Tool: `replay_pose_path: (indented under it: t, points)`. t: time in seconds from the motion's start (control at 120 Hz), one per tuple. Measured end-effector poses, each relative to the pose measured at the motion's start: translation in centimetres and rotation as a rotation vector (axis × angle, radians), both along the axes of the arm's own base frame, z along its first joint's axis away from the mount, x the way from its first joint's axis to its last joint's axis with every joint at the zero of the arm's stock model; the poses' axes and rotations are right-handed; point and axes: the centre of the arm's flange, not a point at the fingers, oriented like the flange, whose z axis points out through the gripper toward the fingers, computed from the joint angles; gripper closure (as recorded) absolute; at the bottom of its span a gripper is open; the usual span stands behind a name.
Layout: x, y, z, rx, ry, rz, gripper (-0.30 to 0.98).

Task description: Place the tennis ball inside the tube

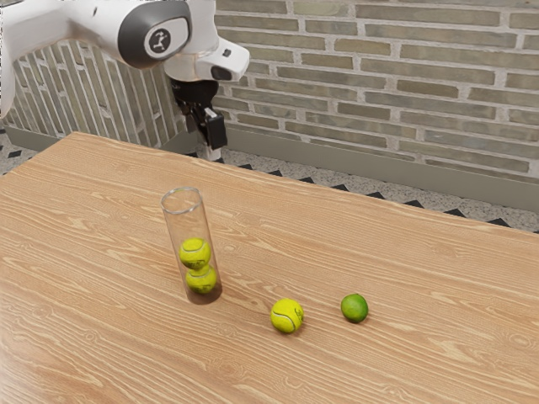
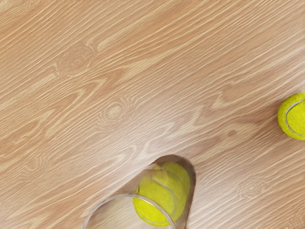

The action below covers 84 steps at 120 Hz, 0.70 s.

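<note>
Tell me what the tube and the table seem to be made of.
The tube looks like clear, glossy plastic, though it could be glass: the tennis balls show through its wall and its rim catches the light. The table looks like wood with a satin finish, going by its wavy grain and soft sheen, though a printed laminate is possible.

The kind of room is hard to tell: a wood-grain table [image 1: 404,252] stands before a pale brick wall [image 1: 337,76] with a plain grey baseboard [image 1: 354,162], over a speckled floor with dark diamond insets [image 1: 295,172]. Nothing visible settles home or office.
</note>
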Motion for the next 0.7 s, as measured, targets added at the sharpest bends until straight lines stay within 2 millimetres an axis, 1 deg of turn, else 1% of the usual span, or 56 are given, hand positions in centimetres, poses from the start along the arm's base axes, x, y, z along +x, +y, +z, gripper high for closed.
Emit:
replay_pose_path:
  t: [0.075,0.183,0.267,0.375,0.433,0.55,0.625,0.7]
  points:
    - [0.0,-1.1,-0.4,-0.009,0.011,-0.035,0.00]
    - [-0.1,-3.0,-1.9,-0.089,0.056,-0.072,0.00]
    - [-0.5,-5.3,-3.3,-0.146,0.097,-0.113,0.00]
    - [-2.0,-8.3,-6.9,-0.213,0.191,-0.154,0.00]
    - [-2.6,-9.0,-8.8,-0.247,0.234,-0.158,0.00]
    - [-4.0,-9.2,-12.9,-0.310,0.321,-0.133,0.00]
    - [-5.4,-11.0,-15.8,-0.333,0.359,-0.141,0.00]
    - [-6.1,-12.8,-17.7,-0.348,0.370,-0.151,0.00]
